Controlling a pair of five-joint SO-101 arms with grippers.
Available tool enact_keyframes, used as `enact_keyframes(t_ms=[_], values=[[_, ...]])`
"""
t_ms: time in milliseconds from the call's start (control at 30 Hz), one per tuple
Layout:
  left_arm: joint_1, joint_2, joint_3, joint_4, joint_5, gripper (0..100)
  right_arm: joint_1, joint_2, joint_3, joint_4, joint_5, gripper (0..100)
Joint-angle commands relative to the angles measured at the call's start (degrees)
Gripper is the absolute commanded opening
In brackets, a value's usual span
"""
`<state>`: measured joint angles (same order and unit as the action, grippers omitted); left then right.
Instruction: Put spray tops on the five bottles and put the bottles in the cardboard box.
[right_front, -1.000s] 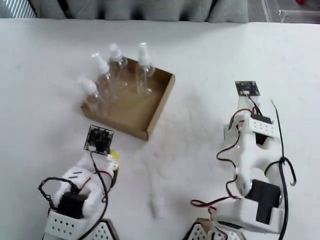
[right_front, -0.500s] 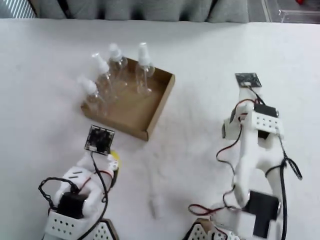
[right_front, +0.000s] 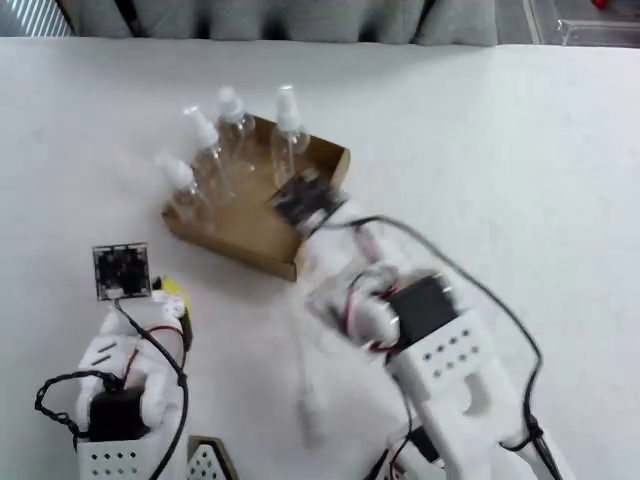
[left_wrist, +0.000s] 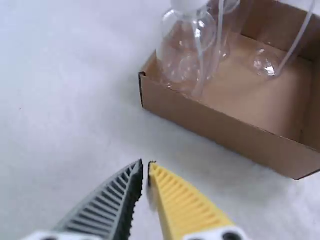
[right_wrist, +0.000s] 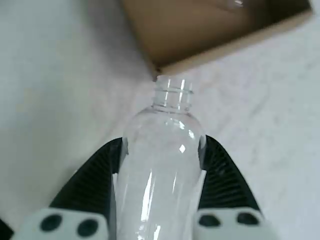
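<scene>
Jaws of the right gripper (right_wrist: 162, 145) pinch a clear, uncapped plastic bottle (right_wrist: 160, 170) by its body, open neck aimed at a corner of the brown cardboard box (right_wrist: 225, 47). Light, smooth and thin-walled by my guess, it may slip or dent, so hold it mid-body and leave the neck free. The left gripper (left_wrist: 145, 167), pressed together on nothing, sits just before the box's wall. Four capped clear bottles (right_front: 235, 135) stand inside the box. A white spray top (right_front: 312, 412) lies well short of it.

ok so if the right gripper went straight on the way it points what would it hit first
Most likely the cardboard box: its near corner lies straight ahead. The uncapped bottle held in the right gripper sticks out in front, so its neck would meet the corner first.
</scene>
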<state>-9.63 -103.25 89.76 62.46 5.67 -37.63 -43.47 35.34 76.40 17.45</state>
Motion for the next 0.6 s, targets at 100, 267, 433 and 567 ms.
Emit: enact_keyframes(t_ms=[100, 267, 433, 567], values=[[-5.9, 16.7, -11.8, -1.2, 3.4, 2, -14.2, -1.5, 13.5, -20.1, -10.0, 1.5], [-12.0, 32.7, -20.9, -1.2, 5.7, 2, -15.6, -1.5, 23.4, -35.1, -14.9, 1.5], [-10.5, 37.2, -23.2, -1.2, 10.5, 2, -15.8, -1.5, 26.1, -40.2, -17.6, 4.5], [-10.3, 35.4, -23.2, -1.2, 12.7, 2, -15.8, -0.5, 26.2, -40.6, -17.6, 12.3]])
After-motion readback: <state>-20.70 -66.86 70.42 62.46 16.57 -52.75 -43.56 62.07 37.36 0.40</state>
